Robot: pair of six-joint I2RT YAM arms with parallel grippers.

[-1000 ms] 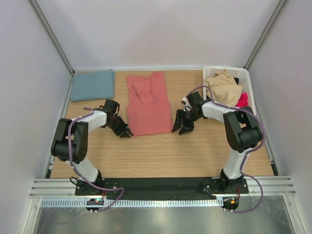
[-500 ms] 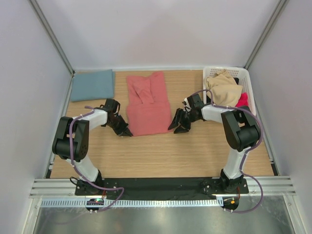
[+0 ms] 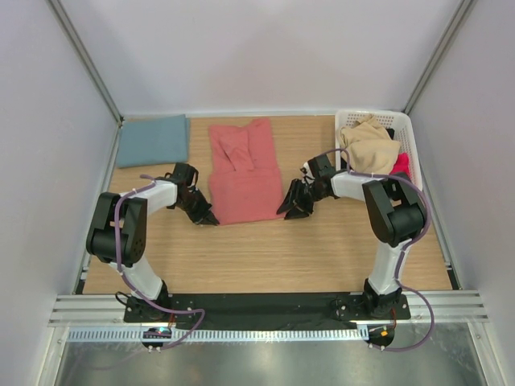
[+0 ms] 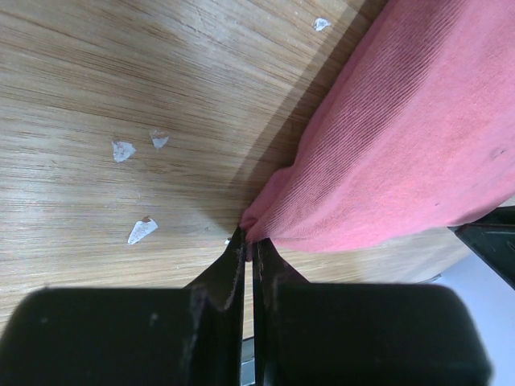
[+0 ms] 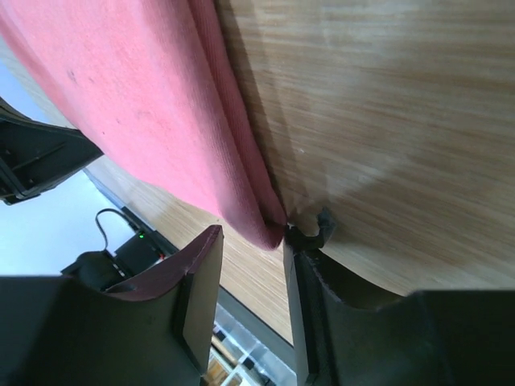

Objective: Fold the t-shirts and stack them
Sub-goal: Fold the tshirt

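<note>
The salmon-red t-shirt [image 3: 241, 173] lies as a long folded strip in the middle of the table. The dusty teal-blue t-shirt [image 3: 153, 139] lies folded at the back left. My left gripper [image 3: 206, 215] is at the red shirt's near left corner. In the left wrist view it [image 4: 248, 241] is shut on that corner of the red shirt [image 4: 402, 145]. My right gripper [image 3: 288, 209] is at the near right corner. In the right wrist view it [image 5: 252, 235] is open, with the corner of the red shirt [image 5: 161, 112] between the jaws, against the right finger [image 5: 299, 265].
A white basket [image 3: 406, 129] stands at the back right, holding a beige cloth [image 3: 370, 145] and a bright pink cloth [image 3: 400, 165]. Small white flecks [image 4: 142, 231] lie on the wooden table. Grey walls close in the left, right and back sides.
My right gripper has moved left, up to the red shirt's near right corner. My left gripper has closed on the near left corner. The shirts have not moved.
</note>
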